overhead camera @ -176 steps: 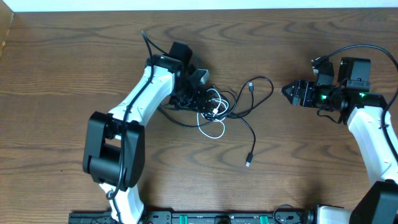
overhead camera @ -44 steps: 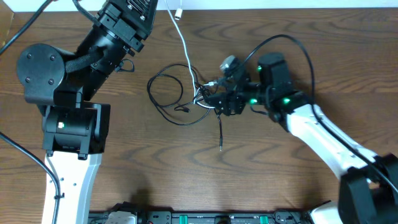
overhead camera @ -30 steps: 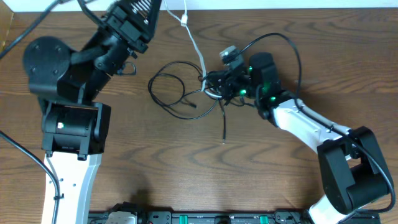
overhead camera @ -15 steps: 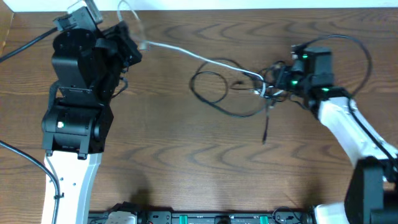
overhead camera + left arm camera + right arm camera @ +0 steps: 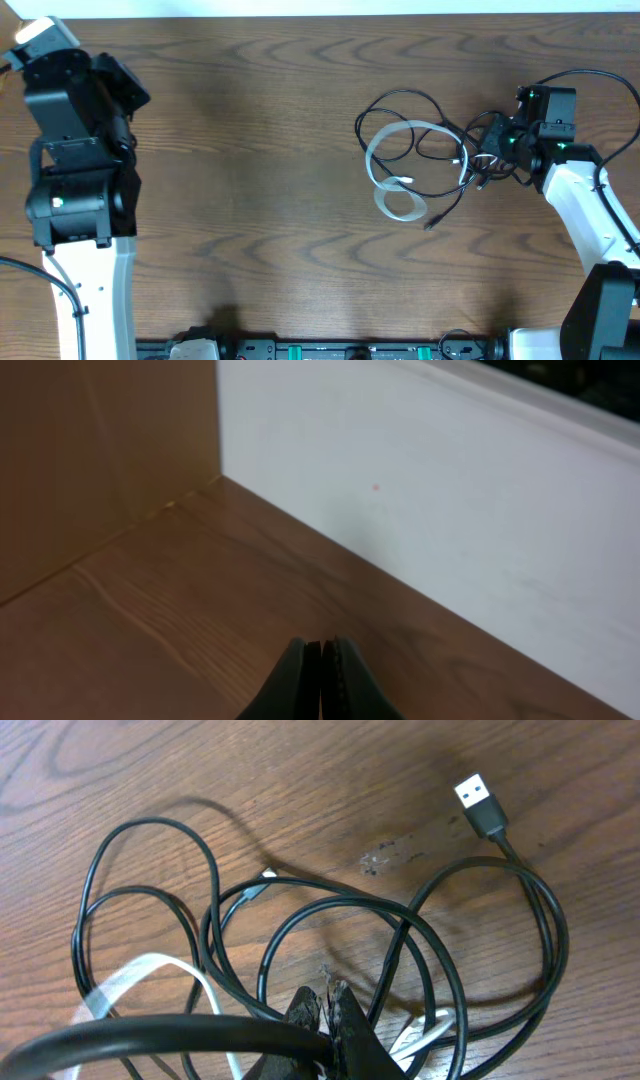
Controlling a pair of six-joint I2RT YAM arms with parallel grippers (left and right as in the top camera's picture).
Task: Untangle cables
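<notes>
The right fingers (image 5: 345,1025) are clenched in among the black cables (image 5: 553,935), likely to pull them apart. It is hard to see whether a cord is pinched between them. The white cable (image 5: 125,978) loops through the black ones, all on the right side of the worktop (image 5: 250,200). The left fingers (image 5: 292,675) are clenched on nothing, far off by the wall (image 5: 400,480).

Overhead straight down on table (image 5: 270,230), right wrist close above cables (image 5: 125,975), left wrist facing wall (image 5: 450,510)

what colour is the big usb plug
The usb plug is black with a silvery tip; clearest in the right wrist view.
</notes>
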